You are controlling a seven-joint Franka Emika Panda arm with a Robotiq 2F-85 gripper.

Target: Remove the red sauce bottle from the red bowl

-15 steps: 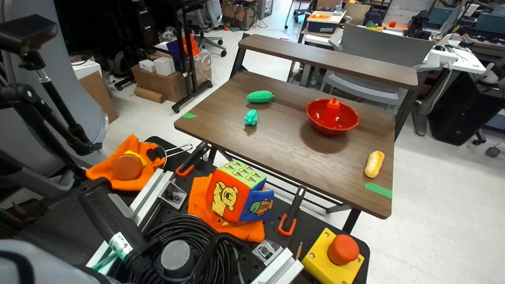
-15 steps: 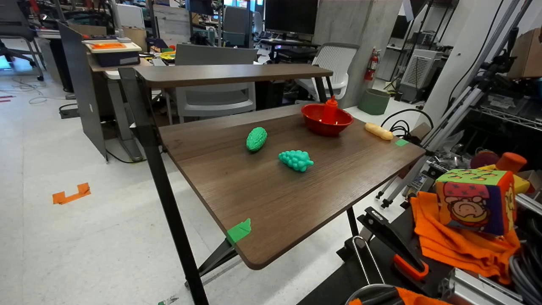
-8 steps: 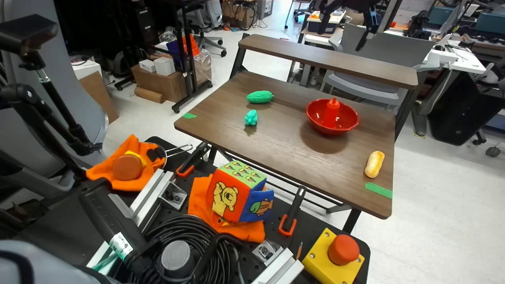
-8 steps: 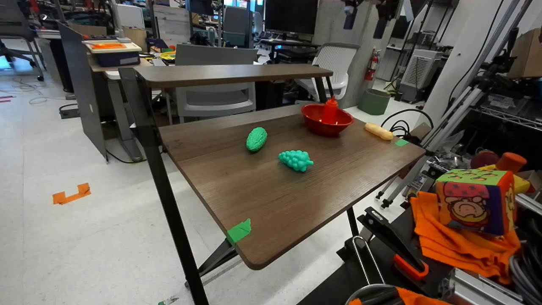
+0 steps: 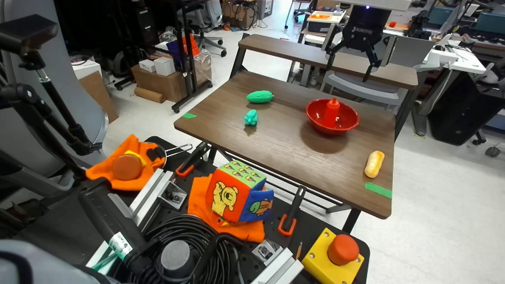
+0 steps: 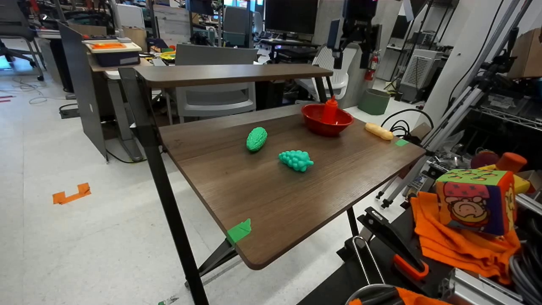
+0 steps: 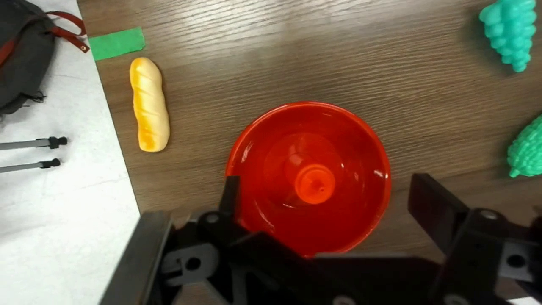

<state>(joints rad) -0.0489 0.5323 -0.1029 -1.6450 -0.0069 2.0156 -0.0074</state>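
Red on red, the sauce bottle (image 5: pixel 331 113) stands inside the bowl (image 5: pixel 348 118), which sits near the edge of the tabletop (image 5: pixel 284 134) that runs beneath the raised shelf (image 5: pixel 284 48). Above the tabletop hangs the gripper (image 5: pixel 347 74), its fingers (image 7: pixel 436 205) spread well apart and holding nothing. A bread roll (image 5: pixel 374 164) lies beside a short edge, near green tape (image 5: pixel 378 189) at the corner, while a bumpy green oval piece (image 5: pixel 260 96) and a teal grape-like cluster (image 5: pixel 251 117) lie toward the opposite short edge.

In the wrist view my hand (image 7: pixel 324 186) has open air down to the red sauce bottle (image 7: pixel 314 184); the red bowl (image 7: pixel 358 148) rings it, with bread (image 7: pixel 150 106) apart at ten o'clock.
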